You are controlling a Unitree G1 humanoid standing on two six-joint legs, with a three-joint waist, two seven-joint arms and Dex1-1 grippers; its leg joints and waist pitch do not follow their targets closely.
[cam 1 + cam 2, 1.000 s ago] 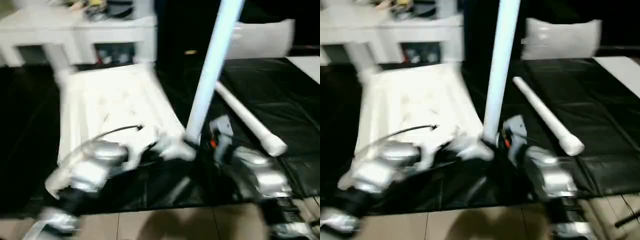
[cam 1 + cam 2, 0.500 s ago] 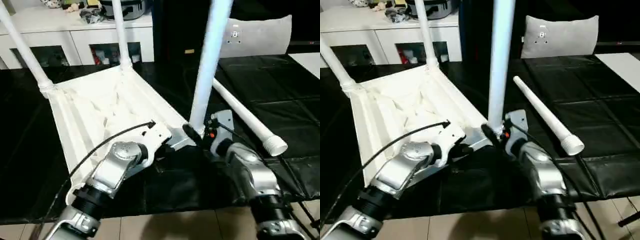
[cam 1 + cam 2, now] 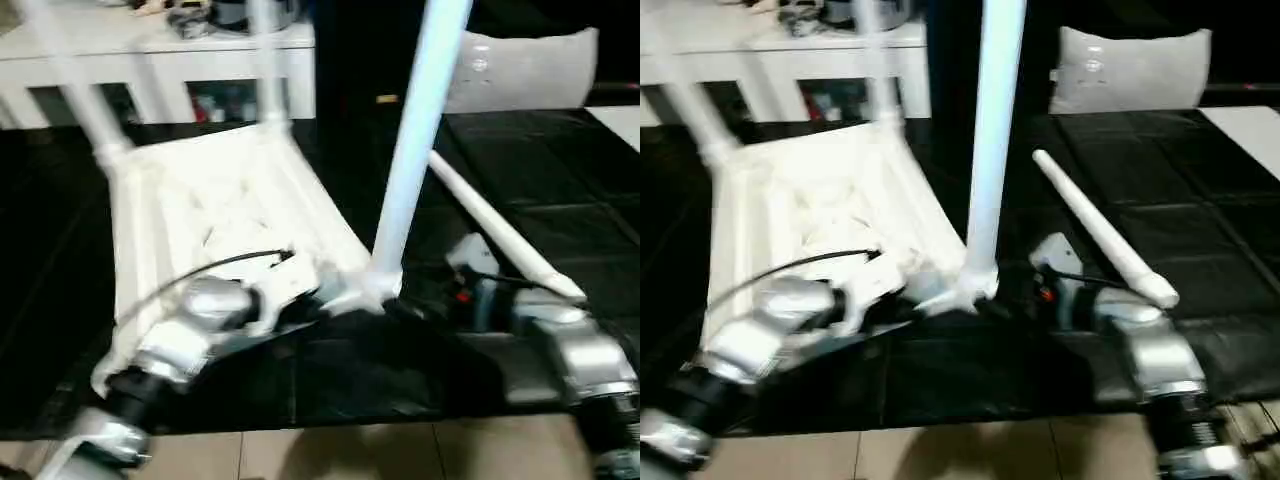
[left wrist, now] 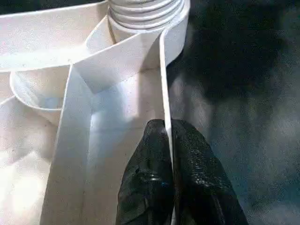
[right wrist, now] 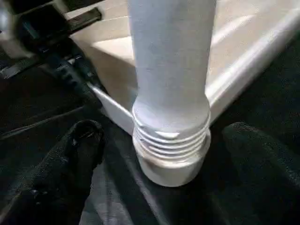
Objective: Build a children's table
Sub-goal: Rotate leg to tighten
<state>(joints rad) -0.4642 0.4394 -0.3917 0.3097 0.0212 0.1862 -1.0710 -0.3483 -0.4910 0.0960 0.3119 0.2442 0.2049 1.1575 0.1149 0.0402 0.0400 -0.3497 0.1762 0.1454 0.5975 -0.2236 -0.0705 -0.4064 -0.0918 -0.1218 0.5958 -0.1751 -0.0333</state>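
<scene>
Upturned table top point(image 3: 215, 215) on black mat point(image 3: 540, 170), two legs up at far corners. L gripper point(image 4: 169, 161) pinched onto top's near rim wall. R gripper point(image 5: 161, 154) spread wide, nothing held, fingers either side of upright leg point(image 3: 415, 150) w/ threaded base at near corner socket. Loose leg point(image 3: 1100, 240) lying beside, to the right.

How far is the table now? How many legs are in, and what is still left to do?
Done: two far legs stand in the upside-down top. In hand: the third leg stands in the near corner socket, some thread showing; the left hand pinches the top's rim, and the right hand is open around the leg's base. Left: the fourth leg lies on the black mat.
</scene>
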